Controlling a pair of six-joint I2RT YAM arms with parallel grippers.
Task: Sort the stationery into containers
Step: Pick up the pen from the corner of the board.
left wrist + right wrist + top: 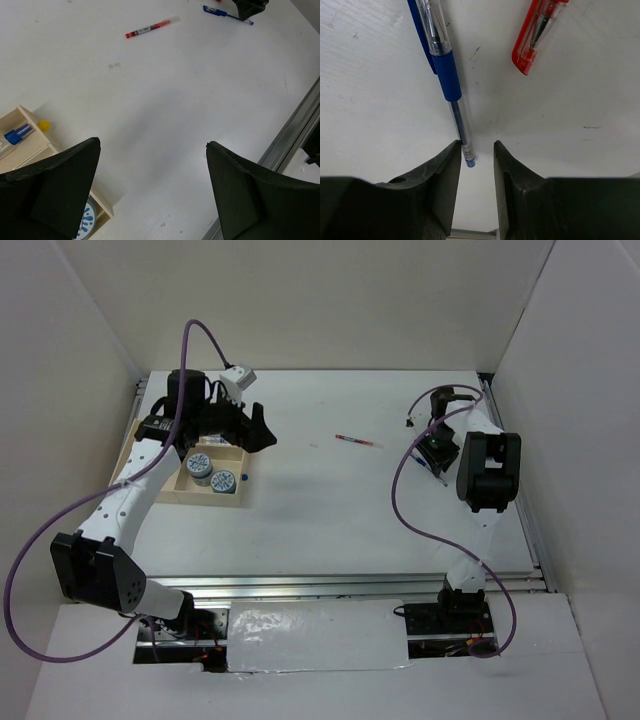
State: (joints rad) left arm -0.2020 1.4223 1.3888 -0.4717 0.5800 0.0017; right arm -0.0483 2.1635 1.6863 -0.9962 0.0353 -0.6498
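Note:
The tan tray [205, 502] sits at the left of the table with two blue-white tape rolls [199, 464] in its near compartments. My left gripper [255, 430] hangs open just right of the tray, holding nothing; its wrist view shows the tray corner [37, 145], a roll [86, 225] and a blue-capped pen [17, 134] inside. A red pen [358, 441] lies mid-table. At the far right, my right gripper [476, 147] is low over the table, jaws narrowly apart around the tail of a blue pen [447, 75], which touches only the left finger. Another red pen [535, 35] lies beside it.
White walls enclose the table on the left, back and right. A metal rail [350, 585] runs along the near edge and another one [520, 480] along the right side. A small yellow item [44, 125] lies against the tray's outer wall.

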